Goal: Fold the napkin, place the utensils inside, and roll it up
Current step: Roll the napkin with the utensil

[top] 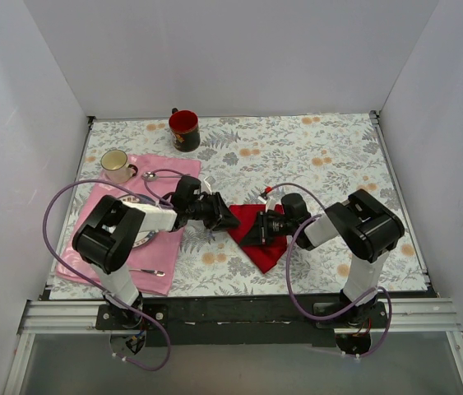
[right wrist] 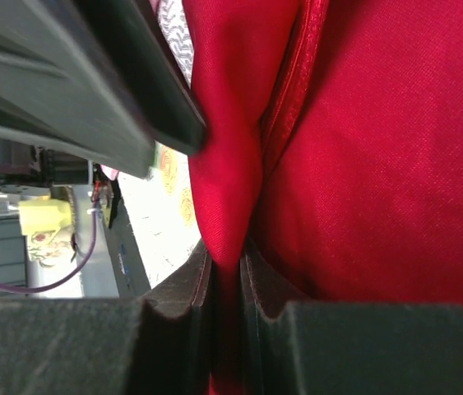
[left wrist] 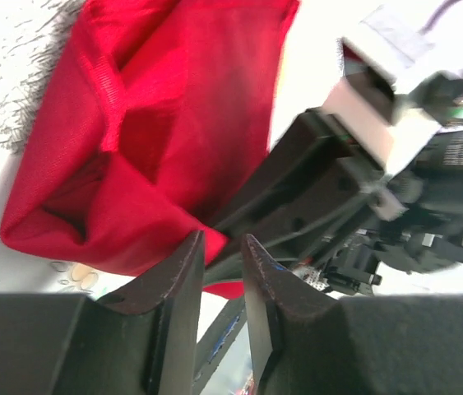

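Your right pincer (right wrist: 224,255) is clenched on a ridge of the napkin (top: 266,255), which lies bunched at centre frame on the surface (top: 313,164). Your left pincer (left wrist: 223,244) is narrowed at the cloth's lower edge, but you cannot tell whether it grips. Confirm both bites, then lift evenly and lay the fold flat with its edges matched.

This was a lab test booth, not a home. 3 plain white panels (top: 239,58) boxed in a flowered tablecloth (top: 313,156). A left arm (top: 112,234) and a right arm (top: 367,226) of a robot stood on a bare metal rail (top: 67,317) at the near edge, with purple cables (top: 44,226) looping loose. A pink placemat (top: 148,261), a red mug (top: 184,130), a cream cup (top: 116,164) and a red napkin (top: 268,253) were set out like props.
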Robot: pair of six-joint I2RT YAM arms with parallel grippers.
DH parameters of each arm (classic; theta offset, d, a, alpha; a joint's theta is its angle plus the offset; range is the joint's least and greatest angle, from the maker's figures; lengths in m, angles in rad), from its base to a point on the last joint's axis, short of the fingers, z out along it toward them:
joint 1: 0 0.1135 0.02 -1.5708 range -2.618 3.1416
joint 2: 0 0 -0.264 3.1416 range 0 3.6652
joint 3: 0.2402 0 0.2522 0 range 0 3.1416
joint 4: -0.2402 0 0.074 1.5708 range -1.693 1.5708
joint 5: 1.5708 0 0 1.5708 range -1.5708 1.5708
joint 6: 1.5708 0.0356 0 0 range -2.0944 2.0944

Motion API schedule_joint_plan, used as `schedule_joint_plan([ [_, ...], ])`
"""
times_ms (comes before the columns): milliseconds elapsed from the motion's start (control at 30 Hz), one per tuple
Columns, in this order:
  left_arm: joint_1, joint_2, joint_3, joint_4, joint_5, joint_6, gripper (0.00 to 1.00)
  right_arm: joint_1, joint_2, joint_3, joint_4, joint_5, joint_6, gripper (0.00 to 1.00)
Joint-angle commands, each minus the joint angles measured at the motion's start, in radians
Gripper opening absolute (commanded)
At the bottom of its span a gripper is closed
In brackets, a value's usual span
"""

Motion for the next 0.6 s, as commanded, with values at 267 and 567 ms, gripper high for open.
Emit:
schedule_joint_plan([
  [267,0.002,0.076,-0.022,-0.004,-0.083,0.033,0.21,0.038,-0.160,0.195,-0.716,0.262,-0.382,0.37],
  [567,0.007,0.110,-0.002,-0.045,-0.076,0.045,0.20,0.150,-0.260,0.431,-1.177,0.587,-0.611,0.70],
])
